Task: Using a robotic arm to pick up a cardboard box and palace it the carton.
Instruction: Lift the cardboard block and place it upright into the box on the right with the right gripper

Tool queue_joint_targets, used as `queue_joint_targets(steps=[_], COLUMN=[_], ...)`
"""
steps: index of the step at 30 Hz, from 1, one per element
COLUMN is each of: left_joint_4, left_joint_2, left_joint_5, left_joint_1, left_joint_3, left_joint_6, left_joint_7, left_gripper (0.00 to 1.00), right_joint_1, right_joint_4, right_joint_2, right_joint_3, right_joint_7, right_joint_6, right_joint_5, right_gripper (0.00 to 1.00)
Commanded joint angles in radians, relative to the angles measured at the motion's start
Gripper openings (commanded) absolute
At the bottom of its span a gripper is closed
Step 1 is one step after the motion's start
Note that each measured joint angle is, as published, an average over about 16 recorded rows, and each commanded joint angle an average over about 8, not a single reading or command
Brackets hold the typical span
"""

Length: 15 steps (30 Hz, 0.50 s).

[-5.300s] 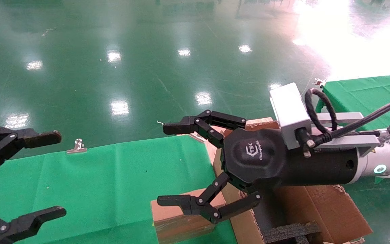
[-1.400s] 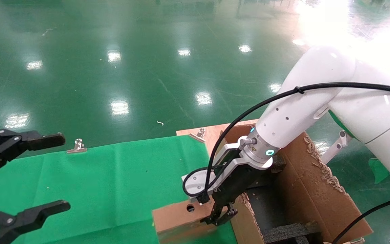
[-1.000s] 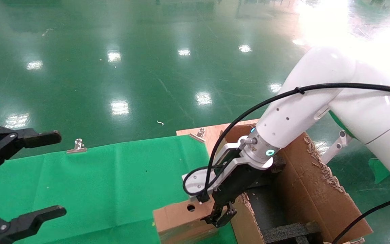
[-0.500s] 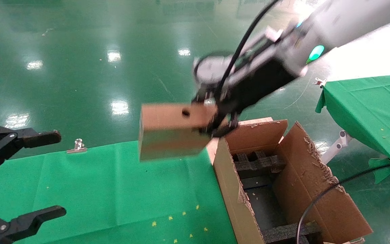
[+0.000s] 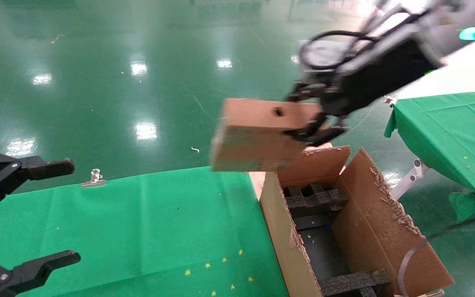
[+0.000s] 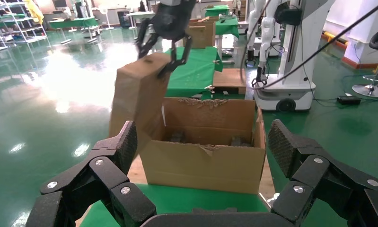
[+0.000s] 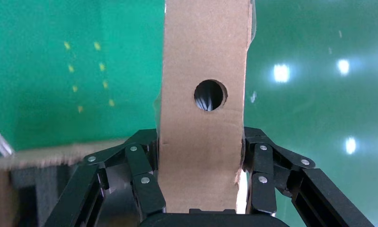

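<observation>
My right gripper [image 5: 318, 117] is shut on one end of the small brown cardboard box [image 5: 258, 136] with a round hole, and holds it in the air above the far left corner of the carton [image 5: 390, 231]. The right wrist view shows the box [image 7: 203, 113] clamped between the fingers [image 7: 144, 182]. The left wrist view shows the held box [image 6: 137, 101] beside the carton [image 6: 206, 158], which stands open with ragged flaps and black foam inserts [image 5: 313, 198] inside. My left gripper [image 5: 21, 214] is open and empty at the left, over the green table [image 5: 138, 231].
A second green-covered table [image 5: 447, 132] stands to the right of the carton. A metal clip [image 5: 94, 178] sits on the near table's far edge. Glossy green floor lies beyond.
My right gripper has lifted the cardboard box off the table and carried it up and to the right, over the carton's edge. The left gripper has not moved.
</observation>
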<state>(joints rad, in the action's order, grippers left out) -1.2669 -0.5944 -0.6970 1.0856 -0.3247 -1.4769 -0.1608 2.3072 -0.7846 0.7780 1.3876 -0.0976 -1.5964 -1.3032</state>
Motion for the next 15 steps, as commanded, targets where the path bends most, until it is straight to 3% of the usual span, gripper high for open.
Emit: queue_joint_targets(steps=[1, 9, 15], left_joint_4=[0.000, 0.000, 0.000], left_joint_2=[0.000, 0.000, 0.000], left_joint_5=[0.000, 0.000, 0.000], left_joint_1=[0.000, 0.000, 0.000], left_joint_3=[0.000, 0.000, 0.000], left_joint_6=[0.000, 0.000, 0.000], left_joint_7=[0.000, 0.000, 0.000], left_gripper=[1.00, 1.00, 1.00], right_joint_1=[0.025, 0.121, 0.154], right_joint_4=[-0.004, -0.099, -0.171], right_joint_2=[-0.041, -0.249, -0.358], right_joint_3=[0.036, 0.201, 0.285], right_joint_7=[-0.004, -0.069, -0.128], right_joint_6=[-0.001, 0.002, 0.012], right_joint_5=[0.002, -0.018, -0.032], right_gripper=[0.00, 0.00, 0.00])
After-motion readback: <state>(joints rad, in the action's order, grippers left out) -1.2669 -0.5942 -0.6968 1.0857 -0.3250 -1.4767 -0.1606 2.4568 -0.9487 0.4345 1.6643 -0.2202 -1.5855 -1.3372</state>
